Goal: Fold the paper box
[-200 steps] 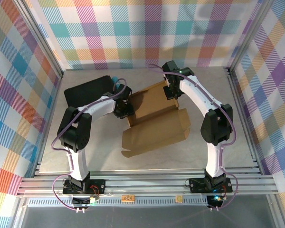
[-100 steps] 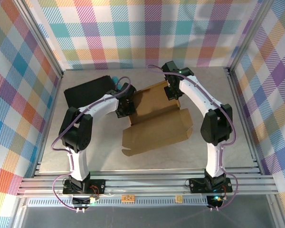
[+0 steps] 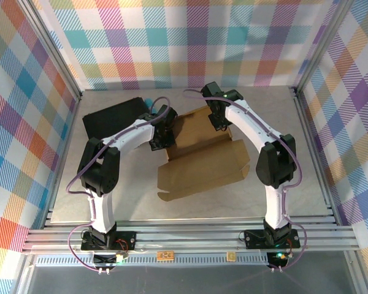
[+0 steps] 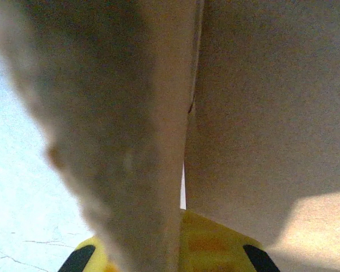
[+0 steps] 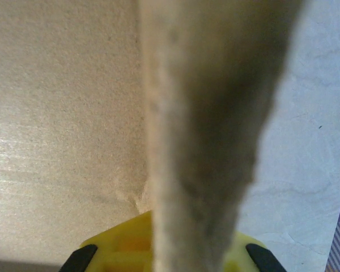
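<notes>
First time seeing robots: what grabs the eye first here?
A brown paper box lies in the middle of the table, the left gripper and right gripper each pinching a flap at its far end. A black case sits at the far left, and bright plaid walls surround everything.

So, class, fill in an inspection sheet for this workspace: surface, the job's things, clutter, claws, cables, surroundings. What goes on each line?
Surface: pale table, matt and plain.
Job's things: paper box, brown cardboard, lying unfolded mid-table.
Clutter: black case, flat at the far left.
Claws: left claw shut on a flap at the box's far left; right claw shut on a flap at its far right. In each wrist view the flap stands edge-on between the fingers.
Cables: purple cables run along both arms.
Surroundings: checked walls on three sides; metal rails at the near edge.
</notes>
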